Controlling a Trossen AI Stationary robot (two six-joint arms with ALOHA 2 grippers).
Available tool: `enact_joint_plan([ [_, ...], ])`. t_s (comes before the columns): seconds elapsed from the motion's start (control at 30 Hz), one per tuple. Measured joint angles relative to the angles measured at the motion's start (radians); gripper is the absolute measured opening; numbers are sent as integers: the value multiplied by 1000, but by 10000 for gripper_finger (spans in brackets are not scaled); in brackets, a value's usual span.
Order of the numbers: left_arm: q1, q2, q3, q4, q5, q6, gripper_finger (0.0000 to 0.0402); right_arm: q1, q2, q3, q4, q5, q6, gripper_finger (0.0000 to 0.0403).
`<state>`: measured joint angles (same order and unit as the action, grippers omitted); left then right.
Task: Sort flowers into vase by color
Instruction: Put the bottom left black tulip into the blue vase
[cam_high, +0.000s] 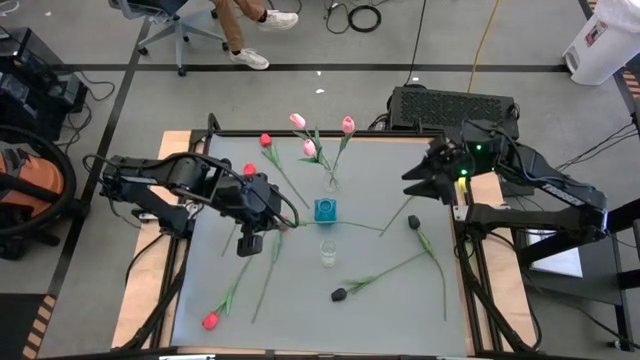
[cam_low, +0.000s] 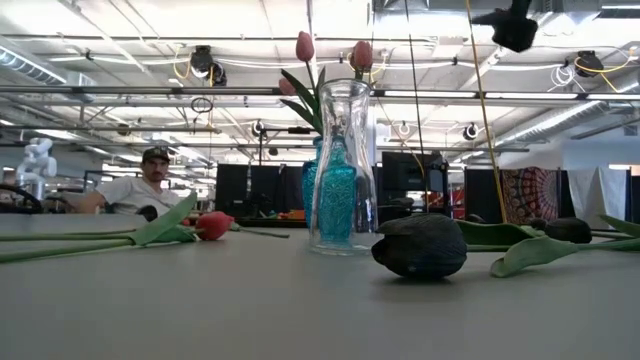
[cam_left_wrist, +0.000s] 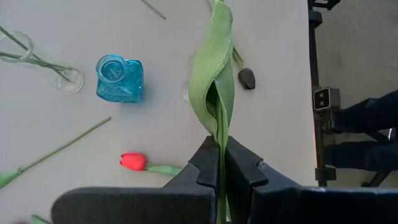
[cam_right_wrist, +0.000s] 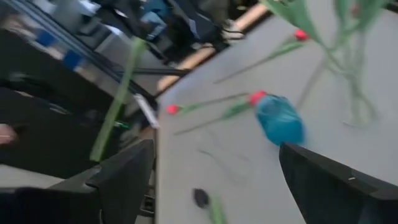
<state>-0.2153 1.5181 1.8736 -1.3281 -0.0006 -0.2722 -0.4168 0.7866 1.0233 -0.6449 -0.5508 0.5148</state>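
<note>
Between shut left fingers (cam_left_wrist: 219, 163), a slender green tulip stem (cam_left_wrist: 214, 87); right fingers (cam_right_wrist: 214, 180) wide, empty.

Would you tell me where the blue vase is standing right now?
In the high view the blue vase stands near the table's middle, between the pink-tulip vase and the empty clear vase.

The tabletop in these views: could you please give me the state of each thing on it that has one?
Left gripper: shut on a flower stem.
Right gripper: open, empty, at the table's edge.
Blue vase: upright, empty.
Clear vase: upright, holding pink tulips.
Black tulip: lying flat.
</note>
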Motion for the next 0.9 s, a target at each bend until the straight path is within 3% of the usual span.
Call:
enact_joint_plan([
  [0.13,0,0,0,0,0,1,12,9,35,13,32,-65,35,338],
  [0.27,0,3,0,1,7,25,12,48,125,116,-29,-70,1,338],
  [0.67,6,59,-2,-13,43,48,12,167,519,695,-439,8,-219,338],
  [0.9,17,78,-2,-6,45,51,12,242,689,945,-573,57,-269,338],
])
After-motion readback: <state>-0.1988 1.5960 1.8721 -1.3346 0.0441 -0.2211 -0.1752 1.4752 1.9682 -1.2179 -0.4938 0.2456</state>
